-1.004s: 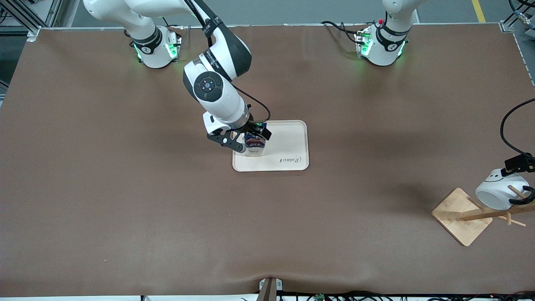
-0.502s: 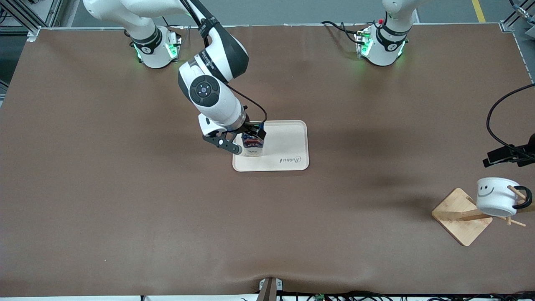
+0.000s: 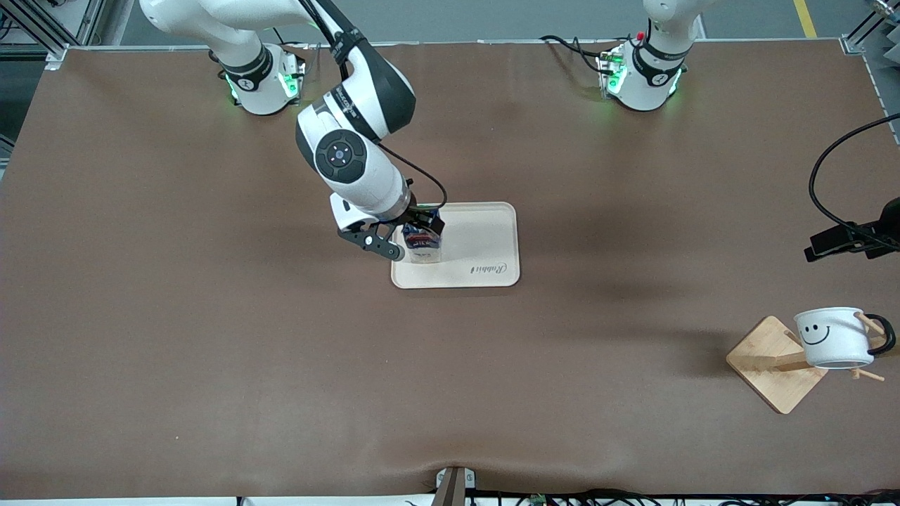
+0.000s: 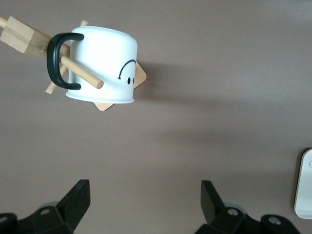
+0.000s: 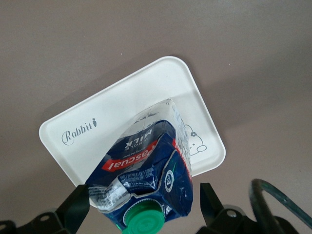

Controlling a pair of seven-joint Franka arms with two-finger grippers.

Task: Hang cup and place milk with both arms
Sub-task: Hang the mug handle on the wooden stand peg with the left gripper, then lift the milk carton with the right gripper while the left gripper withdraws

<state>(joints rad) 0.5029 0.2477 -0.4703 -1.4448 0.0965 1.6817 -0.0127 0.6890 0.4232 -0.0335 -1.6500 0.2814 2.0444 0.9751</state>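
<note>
The milk [image 3: 422,246] stands upright on the cream tray [image 3: 485,242], at the tray's end toward the right arm. In the front view most of the carton is hidden by the right gripper [image 3: 404,239]; the right wrist view shows it better — dark blue, red-and-white label, green cap [image 5: 144,222] cut off by the frame edge. The right gripper sits around the carton's top, fingers spread wide on either side of it, each with a small gap to the carton — so nothing is clamped.

The cup [image 3: 833,337] hangs by its black handle on a peg of the wooden rack [image 3: 777,362], near the table's corner at the left arm's end, its smiley face toward the front camera. Only the tip of the left gripper [image 3: 844,242] reaches into the front view at the frame's edge, above the table, apart from the cup. In the left wrist view [image 4: 146,202] its fingers stand wide apart and hold nothing.
</note>
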